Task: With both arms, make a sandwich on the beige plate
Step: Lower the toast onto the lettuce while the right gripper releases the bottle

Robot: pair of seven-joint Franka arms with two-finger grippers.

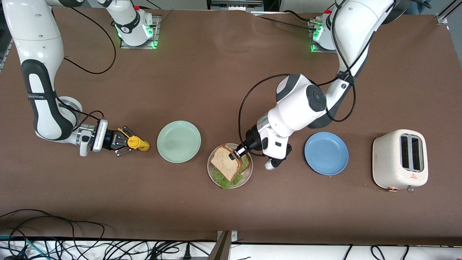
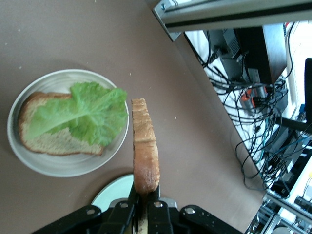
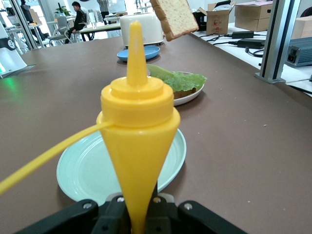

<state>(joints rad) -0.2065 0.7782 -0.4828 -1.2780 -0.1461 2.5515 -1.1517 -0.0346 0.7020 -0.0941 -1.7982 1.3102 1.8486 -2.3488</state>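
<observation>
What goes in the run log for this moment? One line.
left gripper: shut on top bread slice, over beige plate | lettuce: on bottom slice | right gripper: holds yellow bottle

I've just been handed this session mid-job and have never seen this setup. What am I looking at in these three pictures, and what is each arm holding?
Two white robot arms work at a brown table. The big picture looks down from a high camera facing them; the two smaller ones come from cameras on each arm's wrist.

The left pincer is shut on a slice of bread, held up over the beige plate. On that plate lies another bread slice with a lettuce leaf on top, so the sandwich only lacks its top.

The right pincer is shut on a yellow squeeze bottle, at the right arm's end of the table beside the mint-green plate.

A blue plate and a cream toaster stand toward the left arm's end.
</observation>
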